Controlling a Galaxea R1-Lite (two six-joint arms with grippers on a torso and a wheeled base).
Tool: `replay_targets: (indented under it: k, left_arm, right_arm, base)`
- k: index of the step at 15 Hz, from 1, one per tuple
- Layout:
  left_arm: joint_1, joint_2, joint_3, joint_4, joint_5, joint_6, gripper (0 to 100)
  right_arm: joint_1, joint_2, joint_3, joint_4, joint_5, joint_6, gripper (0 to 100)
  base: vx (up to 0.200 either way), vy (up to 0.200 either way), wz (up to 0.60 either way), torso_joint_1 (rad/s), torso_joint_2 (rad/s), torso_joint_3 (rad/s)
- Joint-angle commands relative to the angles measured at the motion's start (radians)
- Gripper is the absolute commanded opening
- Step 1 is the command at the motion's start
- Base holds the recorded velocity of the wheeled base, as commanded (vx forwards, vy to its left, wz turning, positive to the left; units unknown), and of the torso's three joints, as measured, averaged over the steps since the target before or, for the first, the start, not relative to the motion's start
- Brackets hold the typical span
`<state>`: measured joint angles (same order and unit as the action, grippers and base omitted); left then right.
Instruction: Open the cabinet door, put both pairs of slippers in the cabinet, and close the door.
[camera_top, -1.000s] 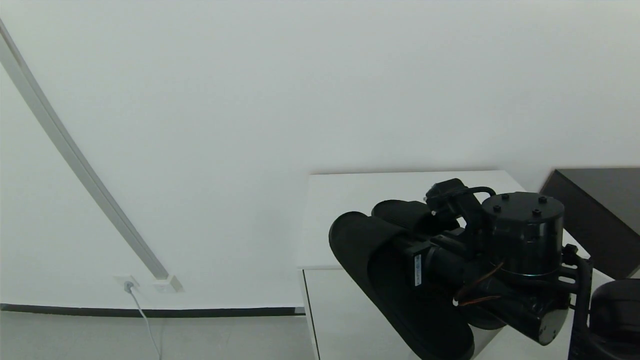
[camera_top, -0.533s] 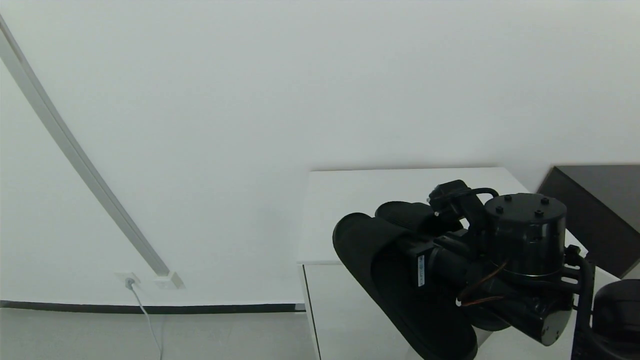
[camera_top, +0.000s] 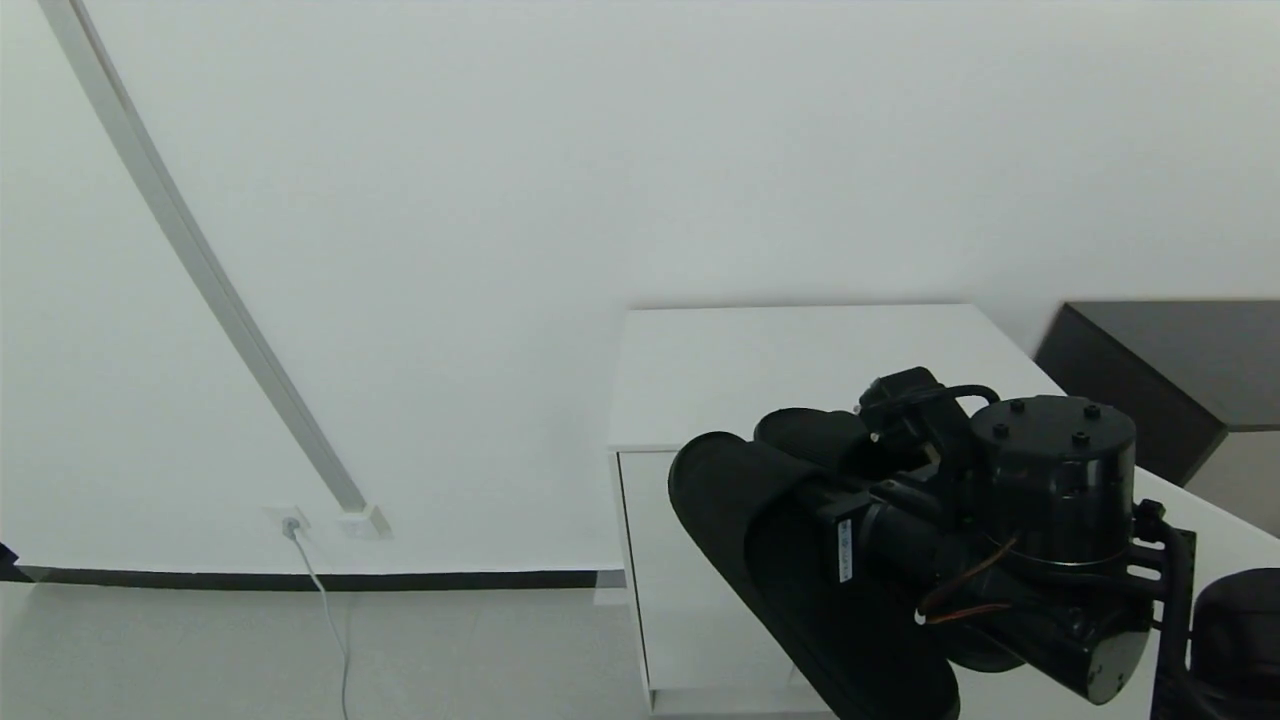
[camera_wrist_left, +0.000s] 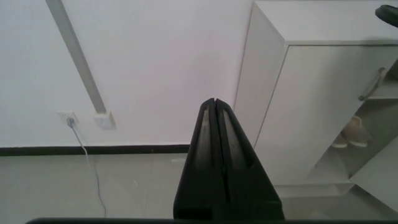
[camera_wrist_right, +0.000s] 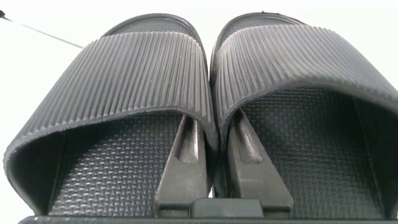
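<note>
A pair of black slippers (camera_top: 760, 530) hangs in front of the white cabinet (camera_top: 800, 360), level with its upper front. My right gripper (camera_wrist_right: 213, 124) is shut on the slippers (camera_wrist_right: 149, 81), its fingers (camera_wrist_right: 185, 163) under the ribbed straps, pinching the two inner edges together. In the left wrist view the left gripper (camera_wrist_left: 214, 124) is shut and empty, facing the cabinet (camera_wrist_left: 267, 93) from a distance. The cabinet's front has a bar handle (camera_wrist_left: 372, 84). Beside it the inside is open, with a pale pair of slippers (camera_wrist_left: 349, 132) on a shelf.
A dark piece of furniture (camera_top: 1150, 370) stands right of the cabinet. On the wall to the left run a slanted cable duct (camera_top: 200, 260) and a socket with a hanging cable (camera_top: 292, 524). Bare floor (camera_top: 300, 650) lies left of the cabinet.
The head view has shifted, so more of the cabinet's front and the floor shows. The right gripper still holds the black slippers in about the same place in the picture.
</note>
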<state>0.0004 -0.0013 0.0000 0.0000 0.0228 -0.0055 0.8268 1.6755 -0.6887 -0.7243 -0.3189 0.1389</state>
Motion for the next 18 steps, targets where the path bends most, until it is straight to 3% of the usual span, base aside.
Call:
replay_targets:
  k: [1,14,18]
  left_arm:
    - [0.001,0.001,0.000,0.000,0.000,-0.001,0]
    - [0.001,0.001,0.000,0.000,0.000,-0.001,0]
    - [0.001,0.001,0.000,0.000,0.000,0.001,0]
  right_arm:
    - [0.000,0.006,0.002,-0.001,0.001,-0.001,0]
    - [0.018,0.010,0.009,-0.001,-0.003,-0.001,0]
    - [0.035,0.007,0.009,-0.001,-0.029,-0.001,0]
  base:
    - [0.000,0.000,0.00,0.000,0.00,0.000]
    - [0.000,0.000,0.00,0.000,0.00,0.000]
    - [0.000,-0.200,0.00,0.001,0.00,0.001]
